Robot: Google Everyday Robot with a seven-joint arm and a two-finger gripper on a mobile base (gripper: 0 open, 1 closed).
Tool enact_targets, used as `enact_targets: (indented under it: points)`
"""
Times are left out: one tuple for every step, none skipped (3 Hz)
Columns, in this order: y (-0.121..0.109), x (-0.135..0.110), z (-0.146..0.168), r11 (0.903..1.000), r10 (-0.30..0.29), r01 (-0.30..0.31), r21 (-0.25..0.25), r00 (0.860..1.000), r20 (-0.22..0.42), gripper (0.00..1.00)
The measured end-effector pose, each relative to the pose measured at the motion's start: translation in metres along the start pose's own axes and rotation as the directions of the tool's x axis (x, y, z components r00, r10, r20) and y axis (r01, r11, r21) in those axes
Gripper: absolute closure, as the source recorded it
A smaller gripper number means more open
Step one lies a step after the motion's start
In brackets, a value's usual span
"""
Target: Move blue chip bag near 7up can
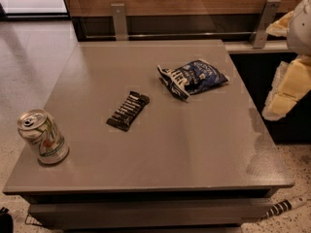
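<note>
The blue chip bag [193, 76] lies crumpled on the far right part of the grey table [194, 149], white lettering up. The 7up can [43, 137] stands upright at the near left corner, white and pale green with a silver top. My gripper [282, 96] shows as a cream and white shape at the right edge of the view, beyond the table's right side, above floor level. It is to the right of the bag, apart from it, and touches nothing on the table.
A slim black bar wrapper with white stripes [128, 110] lies between the bag and the can. A wood-panelled wall with metal brackets [119, 21] runs behind the table. A striped black-and-white object [284, 208] lies on the floor at the near right.
</note>
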State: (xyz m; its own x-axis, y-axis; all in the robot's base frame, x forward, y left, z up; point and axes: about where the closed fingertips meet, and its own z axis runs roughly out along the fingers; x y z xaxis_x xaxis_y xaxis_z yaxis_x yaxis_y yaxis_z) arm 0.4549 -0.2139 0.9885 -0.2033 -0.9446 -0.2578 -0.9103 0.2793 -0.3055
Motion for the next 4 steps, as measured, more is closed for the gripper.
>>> enact_targets:
  points:
    - [-0.095,-0.026,0.022,0.9902,0.01,-0.048,0.131,0.961,0.278,0.0]
    - [-0.147,-0.044,0.035,0.9778,0.016,-0.101,0.183,0.909,0.417,0.0]
    - [-0.169,-0.056,0.07,0.981,0.055,-0.138,0.136,0.87,0.489,0.0]
    - [-0.167,-0.051,0.099,0.9836,0.12,-0.169,0.062,0.872,0.474,0.0]
